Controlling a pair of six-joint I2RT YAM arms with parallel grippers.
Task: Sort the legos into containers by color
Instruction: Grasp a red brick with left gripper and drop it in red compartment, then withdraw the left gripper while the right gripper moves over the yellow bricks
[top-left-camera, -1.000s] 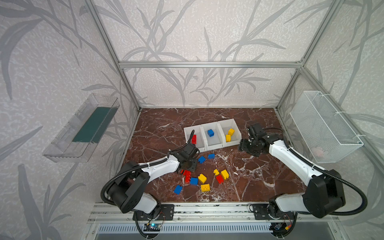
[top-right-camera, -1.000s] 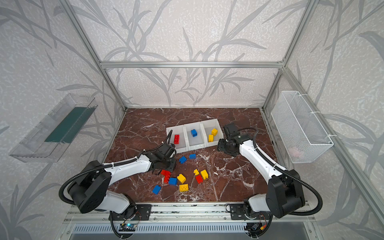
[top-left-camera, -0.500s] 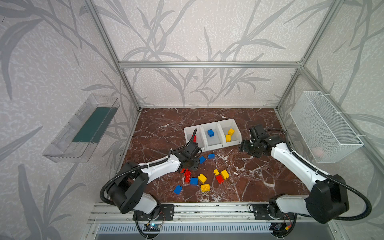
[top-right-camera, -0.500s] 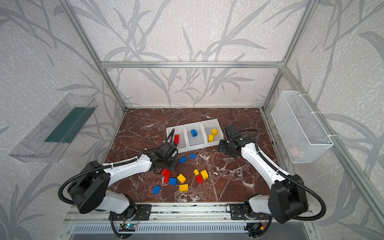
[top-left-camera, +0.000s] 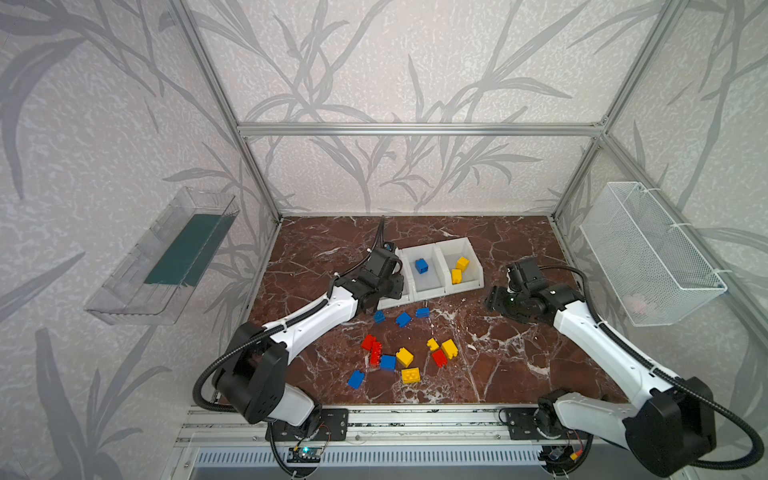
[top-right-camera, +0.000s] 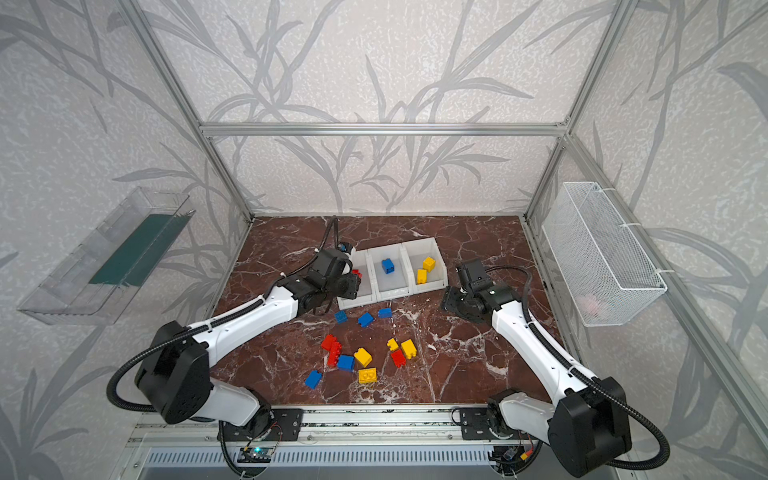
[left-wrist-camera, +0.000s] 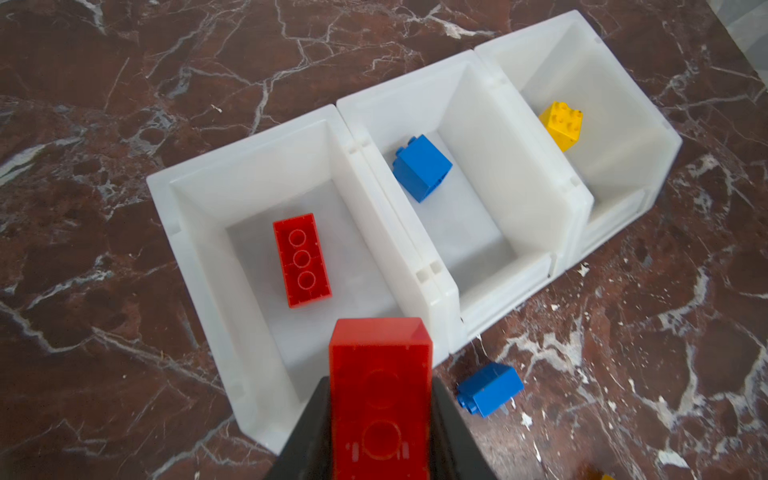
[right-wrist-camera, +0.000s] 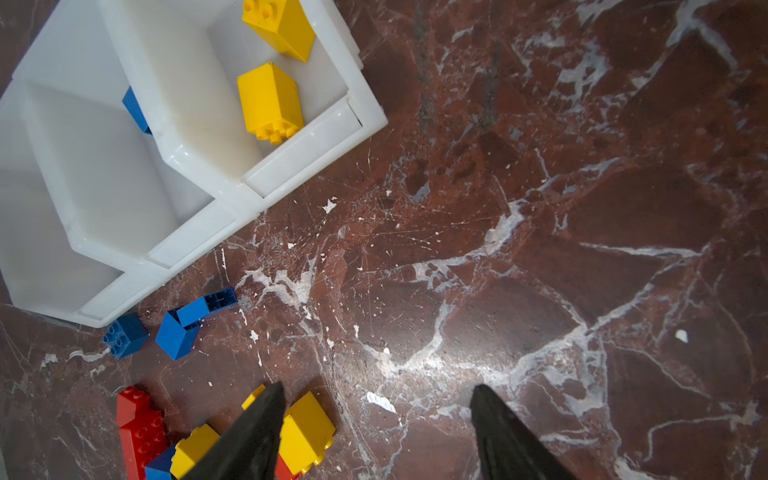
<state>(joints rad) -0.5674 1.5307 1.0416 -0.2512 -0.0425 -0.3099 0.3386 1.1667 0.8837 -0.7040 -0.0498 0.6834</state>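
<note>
Shifted from the scattered pile to above the near end of the leftmost bin since a second ago: left claw, clamped on a red brick. Farther in, inside that bin, a second red brick, underside up. Off right, right claw apart over bare counter.

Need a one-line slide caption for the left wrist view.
Left gripper clamps a red brick over the white bin containing a long red brick.

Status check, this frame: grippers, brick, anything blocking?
Left gripper shut on red brick, at bin for reds. Right gripper open, empty. Bin mouth unobstructed.
</note>
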